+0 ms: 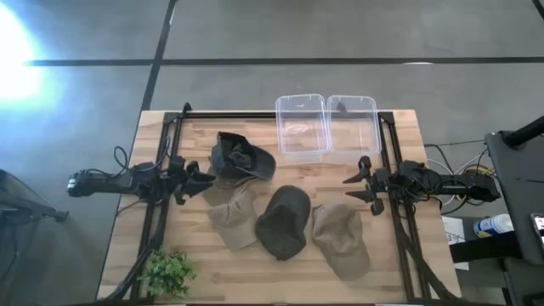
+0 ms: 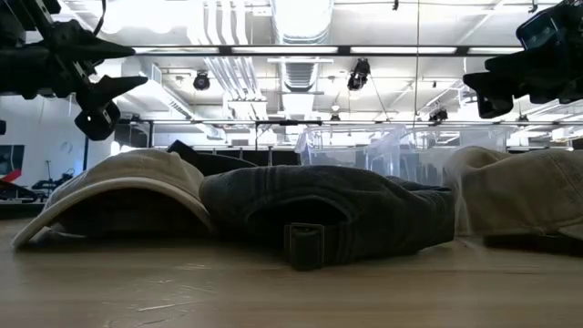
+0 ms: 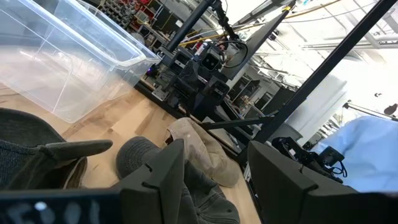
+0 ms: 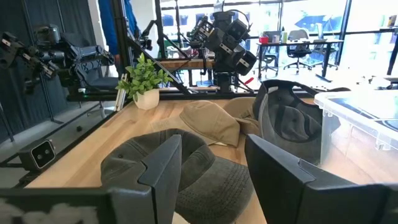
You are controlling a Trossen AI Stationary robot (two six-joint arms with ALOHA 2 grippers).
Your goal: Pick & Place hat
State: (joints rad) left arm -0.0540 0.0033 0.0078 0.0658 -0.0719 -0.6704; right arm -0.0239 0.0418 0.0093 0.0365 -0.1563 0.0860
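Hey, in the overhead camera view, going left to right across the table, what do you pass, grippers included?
Left gripper → tan cap → dark green cap → khaki cap → right gripper. The small plant sits at the near left corner; the dark grey cap and the bins overlap this order, so they are left out.

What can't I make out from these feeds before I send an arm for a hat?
- Left tan hat: high view, partly under the upper dark hat.
- Clear bins: low view, hidden behind the hats; contents unreadable.
- Right tan hat: low view, cut off by the edge.
- Middle dark hat: right wrist view, near side blocked by the right gripper.
- Left gripper: blocks the table below it.
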